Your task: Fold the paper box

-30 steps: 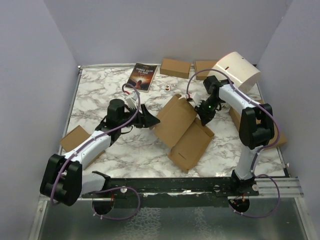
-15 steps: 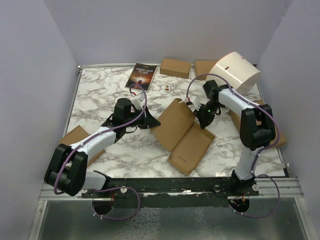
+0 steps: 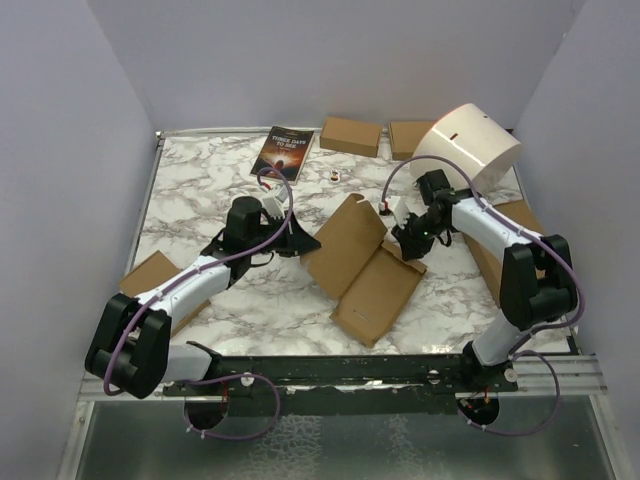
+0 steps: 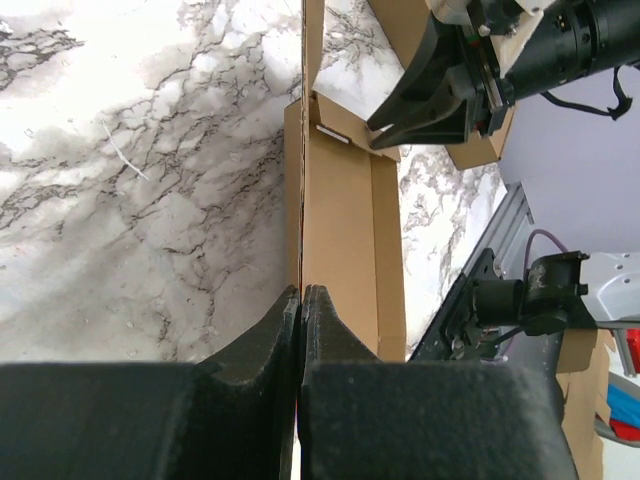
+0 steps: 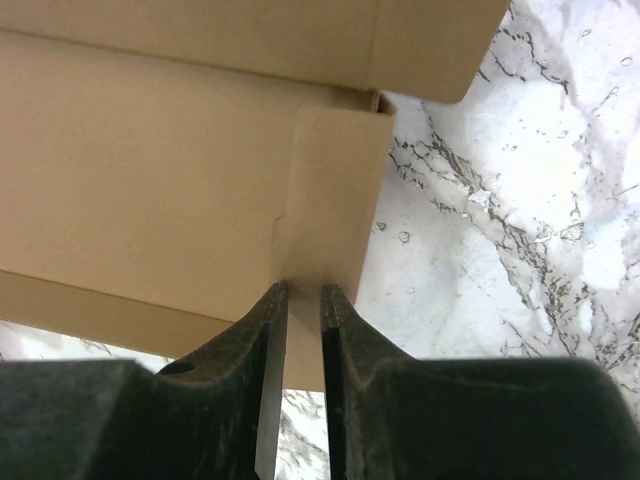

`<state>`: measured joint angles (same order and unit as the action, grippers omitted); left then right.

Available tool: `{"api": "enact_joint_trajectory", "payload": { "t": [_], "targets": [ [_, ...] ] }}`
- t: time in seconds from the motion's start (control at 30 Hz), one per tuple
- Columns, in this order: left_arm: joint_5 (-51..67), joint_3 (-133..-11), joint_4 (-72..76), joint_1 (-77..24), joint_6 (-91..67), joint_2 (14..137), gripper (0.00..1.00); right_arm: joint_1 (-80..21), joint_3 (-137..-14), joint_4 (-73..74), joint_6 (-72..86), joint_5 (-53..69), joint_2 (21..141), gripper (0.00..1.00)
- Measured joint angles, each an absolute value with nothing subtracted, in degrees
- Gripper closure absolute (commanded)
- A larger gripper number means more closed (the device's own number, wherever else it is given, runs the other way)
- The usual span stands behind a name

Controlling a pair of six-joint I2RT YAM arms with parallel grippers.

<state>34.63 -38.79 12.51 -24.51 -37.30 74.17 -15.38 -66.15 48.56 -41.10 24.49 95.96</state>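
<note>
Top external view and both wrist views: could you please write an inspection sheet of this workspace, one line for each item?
Surface: white, grey-veined marble-pattern table.
Job's things: plain brown corrugated cardboard paper box, lying open mid-table, one panel raised.
Clutter: dark-covered book; two small brown boxes at the far edge; another small brown box at the left; large flat brown box and white rounded drum at the right.
Grippers: left gripper shut on an edge of the paper box; right gripper slightly apart at one tab.
Cables: purple cables loop above both arms.
Surroundings: plain lilac walls; black rail at the near edge.
</note>
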Motion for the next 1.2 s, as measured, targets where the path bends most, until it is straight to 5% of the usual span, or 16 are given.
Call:
{"api": "enact_joint_trajectory", "payload": {
  "t": [0.5, 0.8, 1.2],
  "targets": [
    [33.89, -37.74, 13.23, -24.88, -37.32, 74.04, 1.00, -15.38, -58.50, 39.68, -39.03, 26.61, 93.08, 0.78],
    [33.91, -37.74, 13.28, -24.88, -37.30, 74.04, 1.00, -15.40, -56.82, 36.40, -37.80, 26.50, 92.58, 0.96],
    [33.91, -37.74, 13.30, -24.88, -37.15, 74.04, 1.00, -15.44, -54.81, 33.41, -37.71, 25.96, 90.59, 0.99]
  ]
}}
